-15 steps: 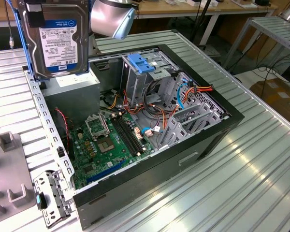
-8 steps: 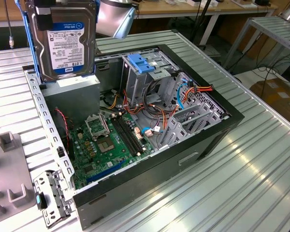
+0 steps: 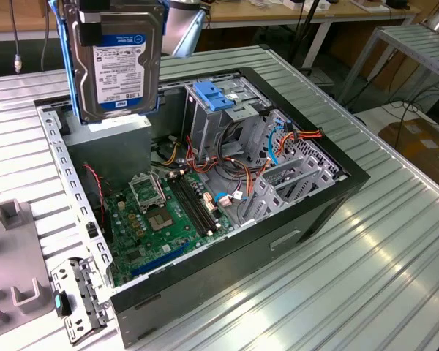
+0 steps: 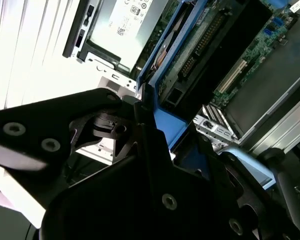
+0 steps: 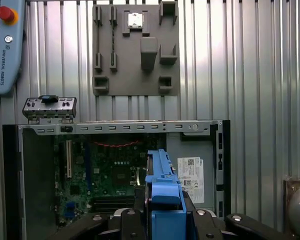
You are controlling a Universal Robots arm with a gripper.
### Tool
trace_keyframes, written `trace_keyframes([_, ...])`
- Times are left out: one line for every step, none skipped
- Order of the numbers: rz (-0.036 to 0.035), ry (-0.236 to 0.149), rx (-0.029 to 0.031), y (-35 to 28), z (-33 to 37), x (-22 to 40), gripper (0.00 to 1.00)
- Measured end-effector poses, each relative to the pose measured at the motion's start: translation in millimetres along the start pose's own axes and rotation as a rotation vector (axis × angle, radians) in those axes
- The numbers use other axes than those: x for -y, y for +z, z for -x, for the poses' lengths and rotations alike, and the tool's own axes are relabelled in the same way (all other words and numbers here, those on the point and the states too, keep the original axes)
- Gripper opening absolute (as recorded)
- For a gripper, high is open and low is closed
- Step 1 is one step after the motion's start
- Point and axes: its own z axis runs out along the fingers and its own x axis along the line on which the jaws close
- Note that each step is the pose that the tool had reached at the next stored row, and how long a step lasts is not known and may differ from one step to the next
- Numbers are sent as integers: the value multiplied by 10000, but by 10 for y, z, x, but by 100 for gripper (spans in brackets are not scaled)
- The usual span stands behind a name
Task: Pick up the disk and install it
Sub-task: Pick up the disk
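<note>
The disk [image 3: 117, 69] hangs upright in the air above the back left corner of the open computer case [image 3: 300, 219], with its white, blue-banded label facing the exterior camera. Blue side rails run along its edges. My gripper [image 3: 111, 10] is shut on its upper end. In the first wrist view the disk [image 5: 162, 197] shows edge-on with its blue rail, clamped between my black fingers [image 5: 132, 220], over the power supply and motherboard. In the second wrist view the disk's circuit-board side [image 4: 207, 42] and blue rail [image 4: 172, 50] extend out of my gripper [image 4: 150, 130].
A metal drive cage with a blue latch [image 3: 219, 99] stands in the case at the exterior view's right of the disk. The grey power supply [image 5: 190, 172] lies below the disk, beside the green motherboard [image 3: 168, 212]. Outside the case are a loose metal bracket [image 3: 77, 296], a grey fixture plate [image 5: 135, 47] and a teach pendant [image 5: 5, 45].
</note>
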Motion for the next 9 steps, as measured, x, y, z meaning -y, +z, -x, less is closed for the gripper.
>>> trace_keyframes([-1,0,-3,1,-4,39,37])
trace_keyframes([0,1,-5,2,-7,73,37])
trace_keyframes([0,0,-7,3,-9,97,37])
trace_keyframes([-1,0,-11,5,-13,143,37])
trace_keyframes([-1,0,-23,6,-15,175,37])
trace_keyframes([-11,0,-45,8,-15,190,37])
trace_keyframes([-26,0,-69,10,-15,196,37])
trace_keyframes([-53,1,-97,13,-15,201,37])
trace_keyframes([-78,2,-122,14,-14,205,37])
